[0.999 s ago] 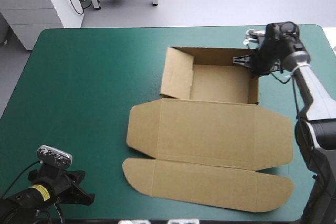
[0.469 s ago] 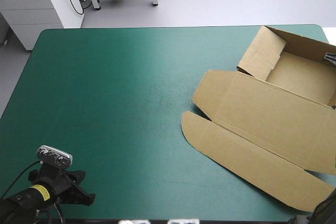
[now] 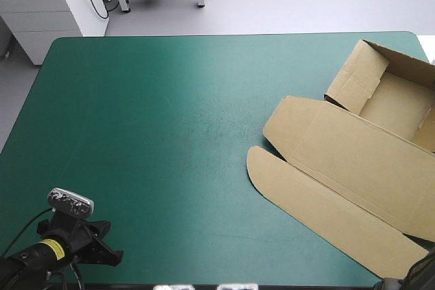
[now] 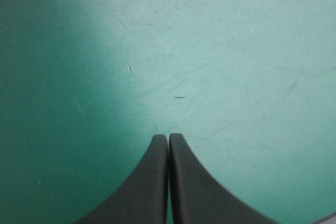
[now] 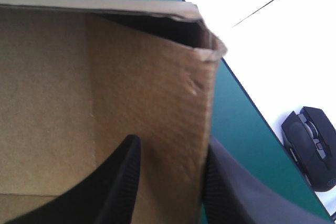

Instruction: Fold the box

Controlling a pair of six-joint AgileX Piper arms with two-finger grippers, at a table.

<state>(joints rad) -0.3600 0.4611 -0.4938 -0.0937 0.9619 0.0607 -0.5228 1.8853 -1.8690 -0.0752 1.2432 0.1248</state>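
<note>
Across the teal-green worktop [image 3: 136, 134], we are seeing the brown box [image 3: 340, 161] dragged from the middle to the far right corner, now lying askew, lid flat. Our right gripper [image 5: 170, 148] is opening around its raised wall; our left gripper [image 4: 168, 139] is waiting pressed together. We are judging this repositioning, not folding.

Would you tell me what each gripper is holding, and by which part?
The right gripper is letting go of the brown box's raised wall near its corner; the left gripper, shut, holds nothing.
</note>
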